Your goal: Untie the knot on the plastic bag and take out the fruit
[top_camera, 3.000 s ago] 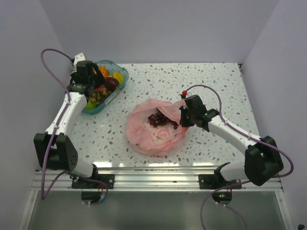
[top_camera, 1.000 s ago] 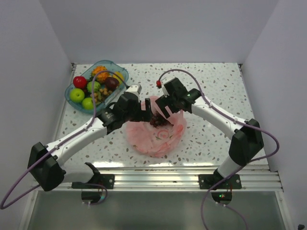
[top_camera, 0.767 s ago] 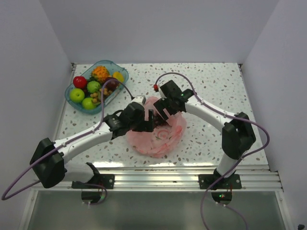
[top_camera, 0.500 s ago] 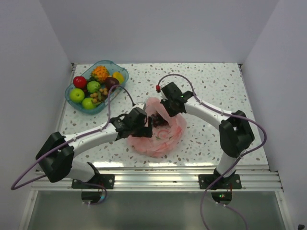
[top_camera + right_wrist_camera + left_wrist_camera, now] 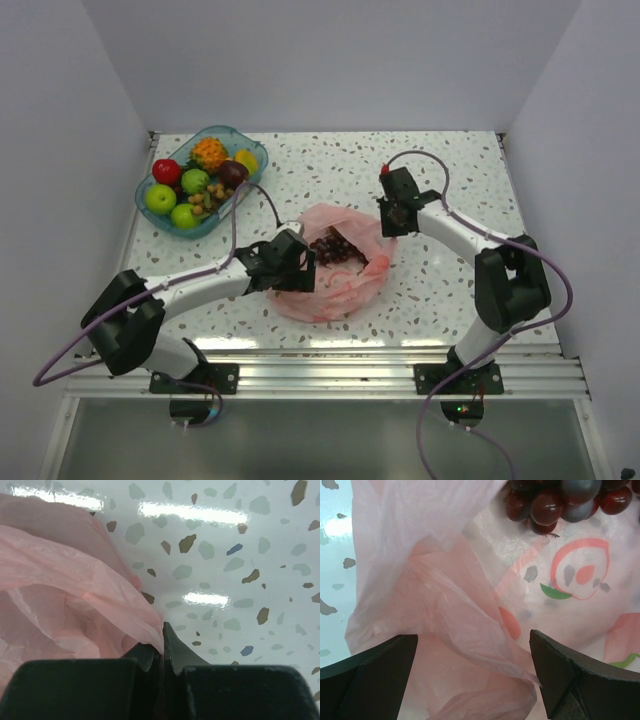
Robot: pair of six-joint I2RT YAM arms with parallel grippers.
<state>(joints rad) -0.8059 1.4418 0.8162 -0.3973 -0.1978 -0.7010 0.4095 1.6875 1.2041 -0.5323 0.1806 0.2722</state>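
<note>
The pale-pink plastic bag (image 5: 335, 285) lies open in the middle of the table, with a bunch of dark purple grapes (image 5: 333, 248) showing in its mouth. No knot shows. My left gripper (image 5: 297, 264) hovers open at the bag's left side; in the left wrist view its fingers (image 5: 370, 672) stand wide apart over crumpled bag film (image 5: 445, 605), with the grapes (image 5: 555, 500) just beyond. My right gripper (image 5: 390, 222) is at the bag's far right edge, shut on a fold of the bag (image 5: 65, 595), the film pinched between its fingertips (image 5: 172, 645).
A clear blue tray (image 5: 243, 188) at the back left holds a small pineapple (image 5: 209, 153), a red apple (image 5: 166, 170), green apples (image 5: 160, 198) and other fruit. White walls close in the back and both sides. The aluminium rail runs along the near edge.
My right gripper has closed on the bag's edge and moved right, drawing the film with it. My left gripper, still open, has moved down to the bag's left side.
</note>
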